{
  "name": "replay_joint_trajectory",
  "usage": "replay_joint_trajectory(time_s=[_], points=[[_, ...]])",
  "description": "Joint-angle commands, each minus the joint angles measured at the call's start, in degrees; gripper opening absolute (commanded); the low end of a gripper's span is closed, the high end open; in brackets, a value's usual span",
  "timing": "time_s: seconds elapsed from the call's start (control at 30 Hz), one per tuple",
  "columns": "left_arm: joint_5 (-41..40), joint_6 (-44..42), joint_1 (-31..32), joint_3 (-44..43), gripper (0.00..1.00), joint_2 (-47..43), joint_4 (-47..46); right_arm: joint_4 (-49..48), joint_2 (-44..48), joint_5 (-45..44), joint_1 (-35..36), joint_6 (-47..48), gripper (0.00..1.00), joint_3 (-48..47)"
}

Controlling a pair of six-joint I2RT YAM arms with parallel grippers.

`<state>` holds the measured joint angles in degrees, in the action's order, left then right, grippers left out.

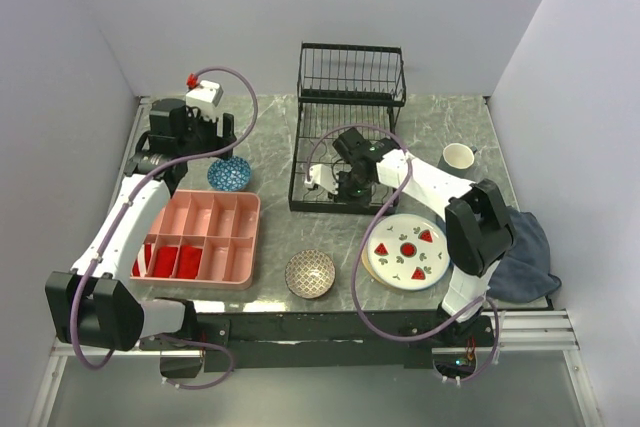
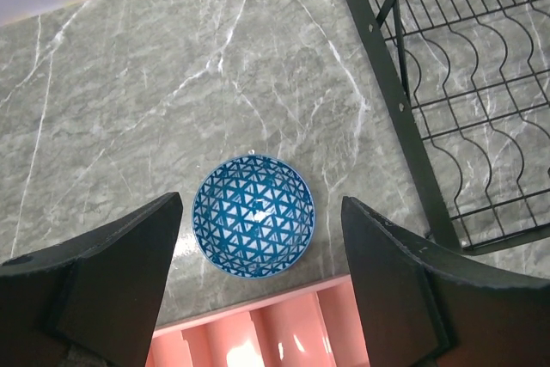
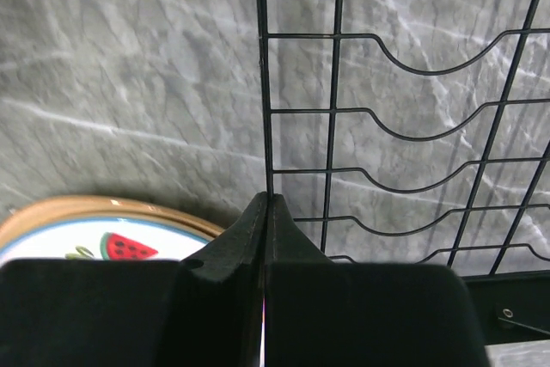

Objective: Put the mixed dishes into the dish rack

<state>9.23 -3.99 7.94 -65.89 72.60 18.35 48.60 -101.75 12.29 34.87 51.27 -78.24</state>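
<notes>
- Leftmost, the left gripper (image 2: 258,277) hangs above the marble table (image 1: 270,127) with its fingers (image 2: 107,272) spread wide apart, holding nothing.
- The small blue patterned bowl (image 2: 253,214) sits upright on the table directly below that gap, just beyond the far edge of the pink compartment tray (image 1: 200,239), which holds red pieces (image 1: 170,259) in its near-left cells.
- Nearer the front edge, the small pinkish-brown patterned bowl (image 1: 310,273) rests upright on the table, between the tray and the white plate with red watermelon slices (image 1: 405,251), which lies flat.
- The black wire dish rack (image 1: 345,127) stands at the middle-back; none of these dishes is in it.
- The right gripper (image 3: 266,247) is over the near edge of the rack's slotted base, its fingers (image 3: 236,242) closed on the rack's edge wire.
- A white mug (image 1: 458,158) stands right of the rack.
- Rightmost, a dark blue-grey cloth (image 1: 525,257) lies beside the right arm's base.
</notes>
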Motion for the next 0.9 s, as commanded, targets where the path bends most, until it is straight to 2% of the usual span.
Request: replay_joint_trajectory(time_s=[0.0, 0.2, 0.23, 0.27, 0.37, 0.47, 0.53, 0.6, 0.67, 0.87], points=[[1.49, -0.76, -0.21, 0.5, 0.81, -0.97, -1.03, 4.83, -0.2, 0.53, -2.52, 6.38, 0.0, -3.24], [2.1, -0.84, -0.56, 1.29, 0.81, -0.53, -1.21, 2.57, 2.34, -2.71, -3.14, 10.61, 0.0, 1.85], [2.36, -0.85, -0.65, 1.38, 0.81, -0.27, -1.3, 1.77, 2.44, -3.06, -3.84, 10.35, 0.02, 2.29], [2.54, -1.02, -0.65, 1.55, 0.82, 0.0, -1.3, 0.98, 2.53, -3.15, -4.02, 9.82, 0.19, 2.13], [3.94, -1.28, -0.65, 1.12, 0.82, 0.7, -0.86, 0.01, 4.01, -1.93, -4.98, 3.79, 0.42, -1.46], [6.23, -1.38, -0.65, -0.02, 0.84, 0.79, -0.24, 0.35, 6.65, 1.76, -7.78, -1.94, 0.5, -6.38], [6.85, -1.11, -0.65, -0.64, 0.84, 0.96, -0.07, 0.53, 9.55, 4.39, -10.78, -7.91, 0.52, -7.71], [7.55, -0.5, -0.65, -1.08, 0.88, 1.05, -0.33, 0.01, 11.92, 5.63, -16.46, -12.3, 0.59, -7.99], [8.16, 0.03, -0.65, -1.17, 0.9, 1.23, -0.77, -0.78, 12.72, 4.5, -19.91, -14.08, 0.61, -6.94], [9.75, 1.35, -0.65, -1.88, 0.88, 2.02, -0.95, -0.35, 8.42, 0.89, -29.5, -18.39, 0.6, -9.29]])
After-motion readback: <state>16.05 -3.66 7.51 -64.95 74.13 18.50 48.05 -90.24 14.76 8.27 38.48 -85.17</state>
